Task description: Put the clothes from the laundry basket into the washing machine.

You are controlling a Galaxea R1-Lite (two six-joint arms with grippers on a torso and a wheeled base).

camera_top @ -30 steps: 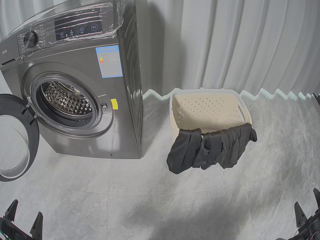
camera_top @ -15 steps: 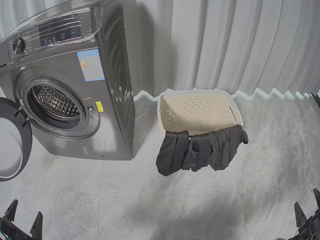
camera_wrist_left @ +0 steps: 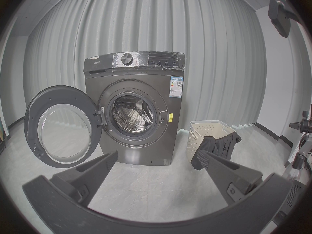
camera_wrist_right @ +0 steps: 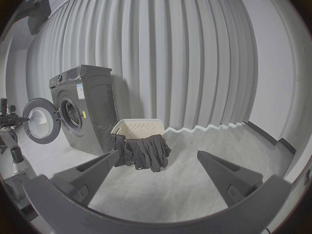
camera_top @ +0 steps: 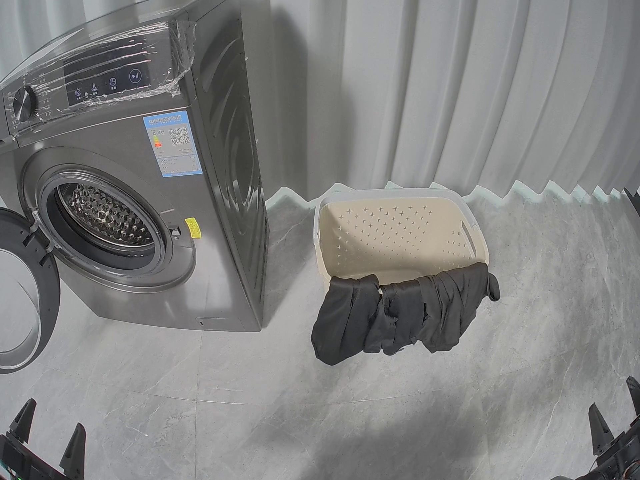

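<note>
My left gripper (camera_wrist_left: 156,156) hangs low with its two dark wedge-shaped fingers spread wide and nothing between them. My right gripper (camera_wrist_right: 157,154) is the same on the other side, fingers wide apart and empty. Both sit well short of the work, above the pale grey marbled tile floor (camera_top: 267,401). Ahead of my right side stands the cream perforated plastic laundry basket (camera_top: 400,235), upright on the floor with its open top facing up. The black clothes (camera_top: 400,311) lie bunched over its near rim, hanging down the outer wall toward the floor, with one end trailing past the right corner; the inner walls that I can see are bare. To the left of the basket, near it but apart, stands the dark grey front-loading washing machine (camera_top: 220,168), its control panel wrapped in clear film. Its round glass-centred door (camera_top: 27,301) is swung fully open to the left, leaving the perforated steel drum (camera_top: 107,215) exposed. Behind both hangs a white pleated curtain (camera_top: 433,68).
</note>
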